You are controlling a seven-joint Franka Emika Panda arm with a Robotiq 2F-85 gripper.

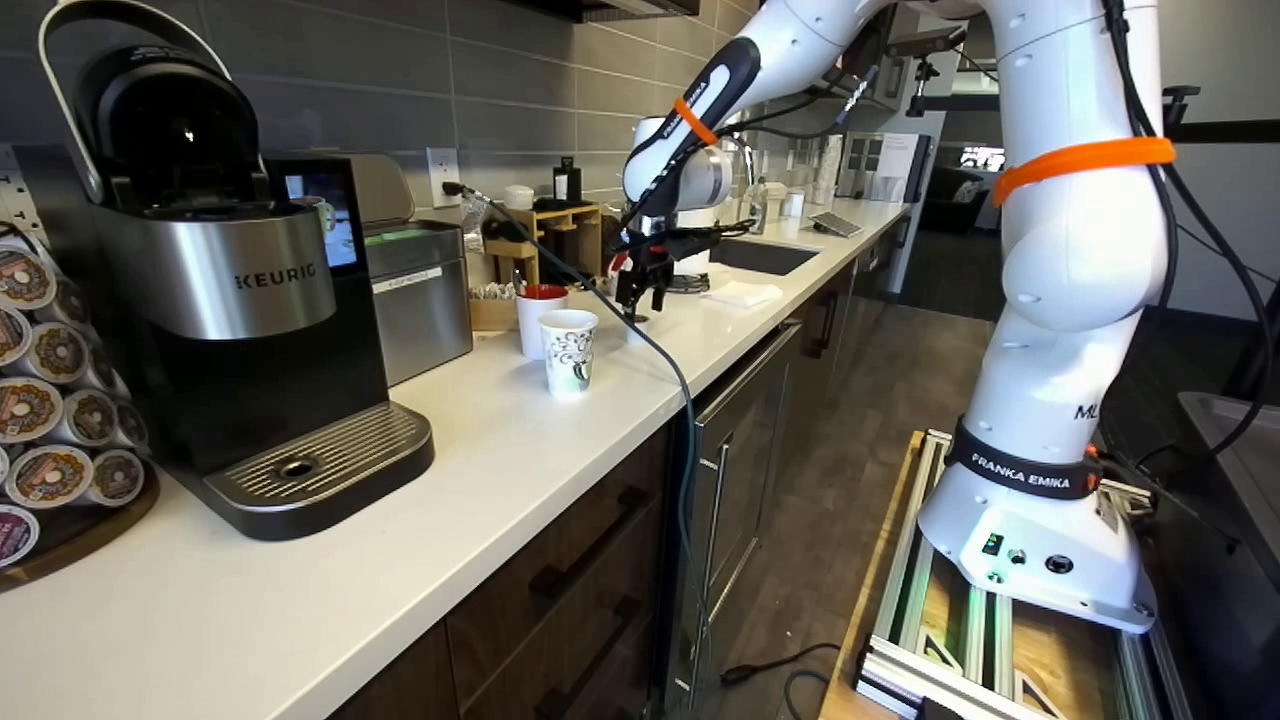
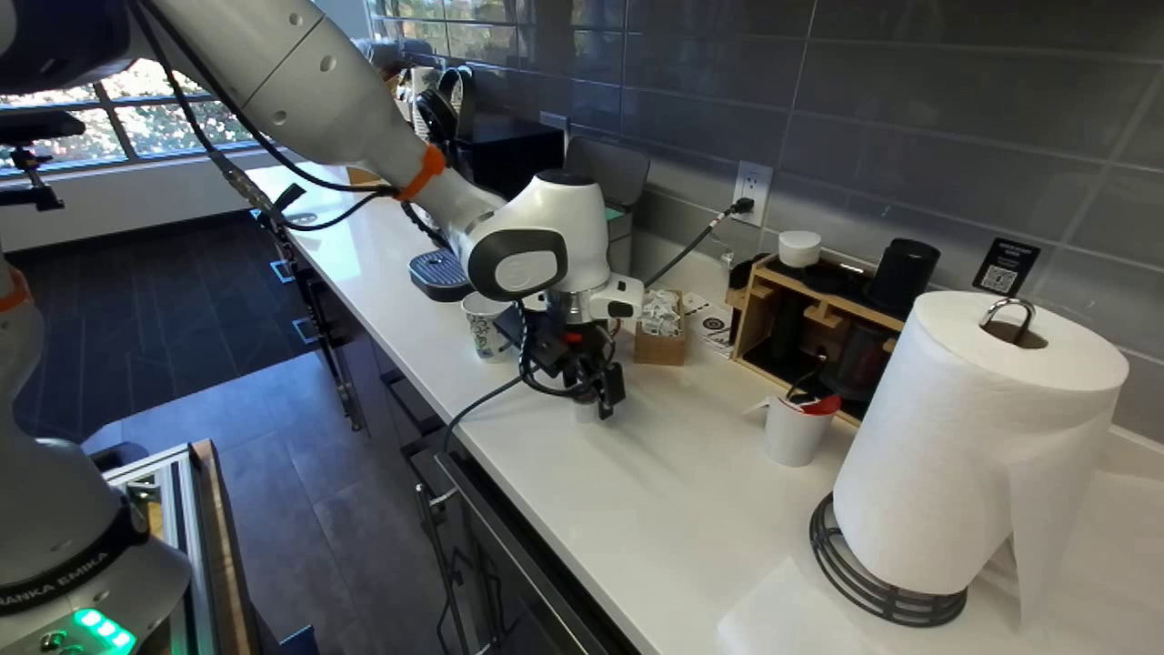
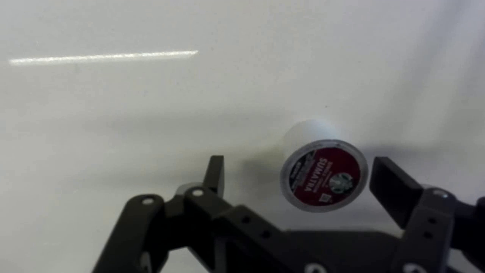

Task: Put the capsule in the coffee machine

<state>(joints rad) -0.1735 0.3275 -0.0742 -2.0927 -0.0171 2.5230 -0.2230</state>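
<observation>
One capsule stands lid-up on the surface; in the wrist view it shows between the two parted fingers of the released tool, nearer one. Well apart stands one coffee machine, its top raised. One patterned cup and one paper-towel roll share the surface.

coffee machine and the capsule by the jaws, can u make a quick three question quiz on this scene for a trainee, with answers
1. Multiple choice: in the wrist view, how does the Sumatra capsule appear?
a) clamped by the jaws
b) between the open jaws, not gripped
c) out of sight

2. Fill in: the coffee machine carries the brand name ____.

3. True or false: the patterned cup stands upright on the counter.

Key: 1. b; 2. KEURIG; 3. true
</observation>
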